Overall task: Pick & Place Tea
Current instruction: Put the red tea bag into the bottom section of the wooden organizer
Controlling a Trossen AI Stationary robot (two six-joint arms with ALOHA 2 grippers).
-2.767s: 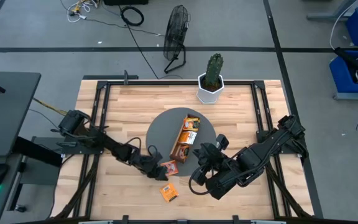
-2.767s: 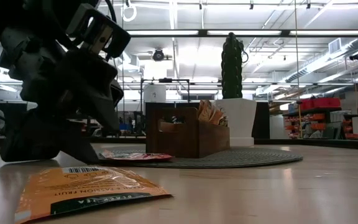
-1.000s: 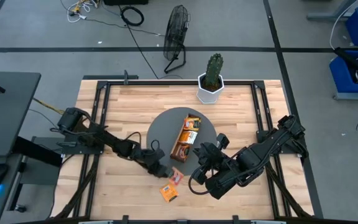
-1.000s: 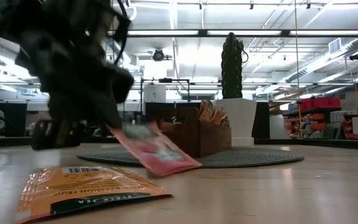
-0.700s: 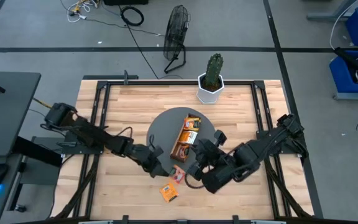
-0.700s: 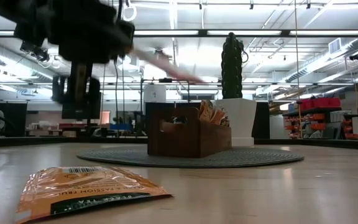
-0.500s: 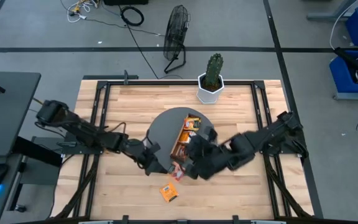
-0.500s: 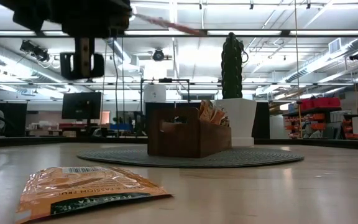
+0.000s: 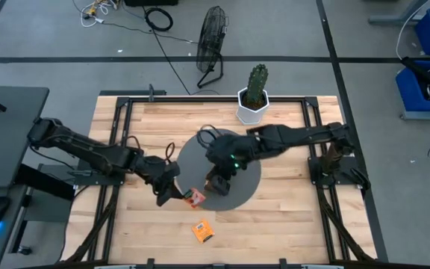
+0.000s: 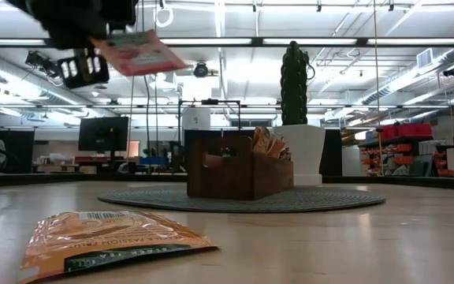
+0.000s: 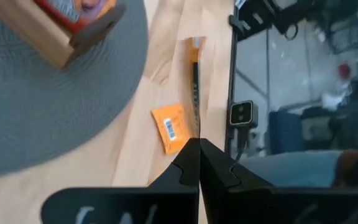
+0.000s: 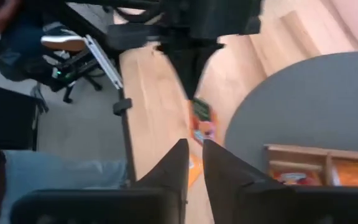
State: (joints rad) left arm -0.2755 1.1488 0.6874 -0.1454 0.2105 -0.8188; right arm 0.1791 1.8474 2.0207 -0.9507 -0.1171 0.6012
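A pale wooden table (image 9: 290, 217) carries a round grey mat (image 9: 248, 179). An orange tea sachet (image 9: 203, 230) lies on the bare wood, and a potted cactus (image 9: 255, 93) stands at the far edge.

From your mat (image 9: 248, 179) at table centre, the tray (image 9: 226, 161) sits on it, the cactus pot (image 9: 253, 106) at one o'clock, a loose sachet (image 9: 203, 230) at seven.

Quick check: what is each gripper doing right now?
Left gripper: shut on a reddish tea sachet, lifted off the table.
Right gripper: slightly open; it holds nothing visible.
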